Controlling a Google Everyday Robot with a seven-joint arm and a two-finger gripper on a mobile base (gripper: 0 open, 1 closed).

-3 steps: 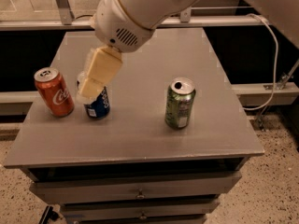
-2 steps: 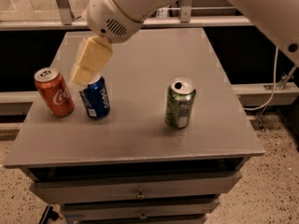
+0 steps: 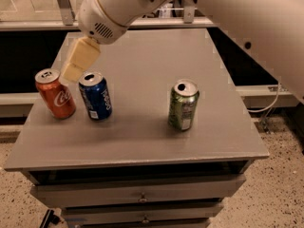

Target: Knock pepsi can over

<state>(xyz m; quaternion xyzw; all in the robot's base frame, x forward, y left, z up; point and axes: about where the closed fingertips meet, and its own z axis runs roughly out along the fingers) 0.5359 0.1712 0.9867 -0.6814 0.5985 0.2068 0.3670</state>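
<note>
Pepsi can (image 3: 95, 96) stood upright near the left side of the grey table (image 3: 142, 141), its long axis vertical and its silver top facing up. My gripper (image 3: 71, 71) hung just above and behind that top, a little to its left, between the blue can and the Coca-Cola can (image 3: 55, 93). Whether its tips touched the rim I could not tell, and I could not tell how my fingers were set.

So the can lay below and slightly right of my gripper, toward the table's near edge. I judged that a push against its upper part, sent to the right or toward the front, would tip it best, since high contact topples a standing can more easily than low contact.

Room mattered. The Coca-Cola can stood just beside the blue one on the left, tilted a little in view, so a sweep that way risked knocking the wrong one. To the right lay open tabletop, with the green can (image 3: 183, 105) well apart. The near edge was not far, and a rolling can could reach it.
</note>
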